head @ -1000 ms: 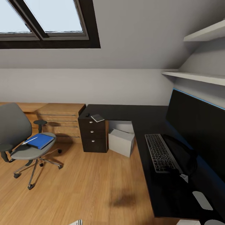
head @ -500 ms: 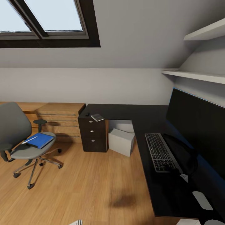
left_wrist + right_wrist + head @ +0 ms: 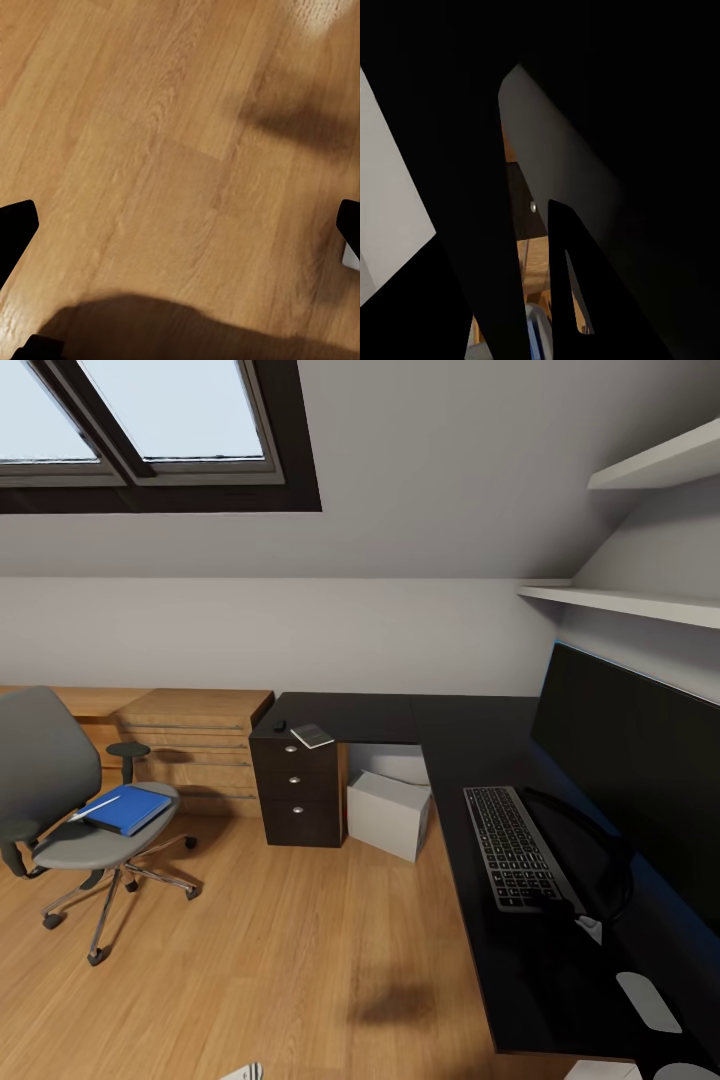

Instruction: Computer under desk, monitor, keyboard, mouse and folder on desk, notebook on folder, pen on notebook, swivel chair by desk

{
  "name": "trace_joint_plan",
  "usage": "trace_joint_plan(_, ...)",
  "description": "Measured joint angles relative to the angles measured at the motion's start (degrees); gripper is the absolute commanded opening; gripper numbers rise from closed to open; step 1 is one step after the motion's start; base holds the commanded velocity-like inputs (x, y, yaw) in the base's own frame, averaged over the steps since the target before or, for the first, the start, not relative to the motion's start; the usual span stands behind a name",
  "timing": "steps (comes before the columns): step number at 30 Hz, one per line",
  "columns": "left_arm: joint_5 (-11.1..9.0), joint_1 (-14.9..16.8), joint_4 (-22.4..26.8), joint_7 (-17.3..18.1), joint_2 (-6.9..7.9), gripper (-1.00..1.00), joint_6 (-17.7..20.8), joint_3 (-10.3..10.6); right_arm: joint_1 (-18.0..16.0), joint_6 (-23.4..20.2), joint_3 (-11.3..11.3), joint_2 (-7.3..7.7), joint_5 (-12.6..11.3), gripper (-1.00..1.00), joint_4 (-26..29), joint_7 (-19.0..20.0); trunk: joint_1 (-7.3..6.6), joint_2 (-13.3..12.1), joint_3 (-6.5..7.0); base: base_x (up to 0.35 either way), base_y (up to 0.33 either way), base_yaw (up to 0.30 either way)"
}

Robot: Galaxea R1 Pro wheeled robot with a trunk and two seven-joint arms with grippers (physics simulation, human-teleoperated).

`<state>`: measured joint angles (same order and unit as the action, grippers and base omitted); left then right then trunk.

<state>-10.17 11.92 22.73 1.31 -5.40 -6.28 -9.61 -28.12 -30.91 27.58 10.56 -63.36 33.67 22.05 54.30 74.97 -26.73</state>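
Observation:
The glossy black desk (image 3: 470, 735) runs along the back wall and down the right side. On its right wing the wide black monitor (image 3: 630, 760) stands with the keyboard (image 3: 513, 847) in front of it. Over the drawer unit (image 3: 297, 792) lie the grey notebook (image 3: 312, 736) and a small black mouse (image 3: 281, 726). The light-grey computer (image 3: 388, 815) sits on the floor under the desk. At the left, the grey swivel chair (image 3: 60, 790) carries the blue folder (image 3: 130, 811) with the white pen (image 3: 95, 808) on it. My left gripper (image 3: 180, 225) hangs open over bare floor.
A light-wood drawer chest (image 3: 195, 745) stands against the wall between chair and desk. Two white shelves (image 3: 620, 600) jut out above the monitor. Wooden floor (image 3: 300, 950) spreads between chair and desk. The right wrist view is mostly dark surfaces close to the camera.
The head view has shifted very slightly. No object or arm has visibly moved.

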Motion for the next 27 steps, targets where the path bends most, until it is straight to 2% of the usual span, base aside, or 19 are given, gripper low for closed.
trace_joint_plan(8,0.0,0.0,0.0,0.0,0.05,1.0,0.1,0.0,0.0,0.0,0.0,0.03,0.0,-1.0,0.0,0.0,0.0,0.0,0.0,0.0,0.0,0.0)
trace_joint_plan(12,0.0,0.0,0.1,0.0,0.06,1.0,0.1,0.0,0.0,0.0,0.0,0.05,0.1,-1.0,0.0,0.6,0.87,1.6,-0.72,0.0,0.0,0.0)
trace_joint_plan(27,0.0,0.0,0.1,0.0,0.06,1.0,0.0,0.1,0.0,0.0,0.0,0.05,0.1,-1.0,0.0,0.6,0.88,1.6,-0.72,0.0,0.0,0.0)
